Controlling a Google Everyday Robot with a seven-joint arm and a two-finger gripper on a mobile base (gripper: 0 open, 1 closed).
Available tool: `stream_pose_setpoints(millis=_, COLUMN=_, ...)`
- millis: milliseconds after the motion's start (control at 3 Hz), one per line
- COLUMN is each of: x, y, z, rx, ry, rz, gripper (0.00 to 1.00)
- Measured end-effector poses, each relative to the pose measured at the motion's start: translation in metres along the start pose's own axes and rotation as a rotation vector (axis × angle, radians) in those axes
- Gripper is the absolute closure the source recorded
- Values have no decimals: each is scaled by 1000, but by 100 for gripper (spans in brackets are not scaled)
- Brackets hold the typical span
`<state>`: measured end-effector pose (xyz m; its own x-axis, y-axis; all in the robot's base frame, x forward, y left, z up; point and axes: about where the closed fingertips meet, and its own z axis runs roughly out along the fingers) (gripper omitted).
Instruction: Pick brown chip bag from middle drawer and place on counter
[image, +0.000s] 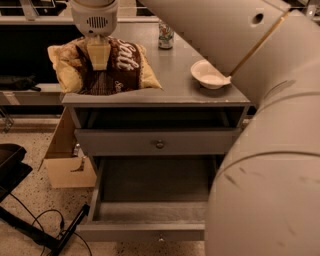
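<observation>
Brown chip bag, clamped in your gripper, overhangs the counter's front corner; release here and it could slide off.

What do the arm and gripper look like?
Arm: thick smooth cream-white shells, thin gold-tan seam band, one small round dark hole. Gripper, at the left end of the counter over the brown chip bag: round pale housing with slotted grille, tan finger.

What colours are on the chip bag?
Chip bag: dark brown, white lettering, tan-yellow ends. Camera view; tool grips it over the counter, left end.
</observation>
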<state>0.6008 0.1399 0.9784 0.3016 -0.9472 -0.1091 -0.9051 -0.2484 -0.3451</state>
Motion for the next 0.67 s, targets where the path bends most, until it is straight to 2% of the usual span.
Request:
stream_pose_setpoints(millis=333, x=0, y=0, z=0, rx=0, ry=0, rz=0, gripper=100)
stream_pose_setpoints(millis=667, x=16, y=-25, z=0, rx=54, ry=33, rz=40, gripper=100)
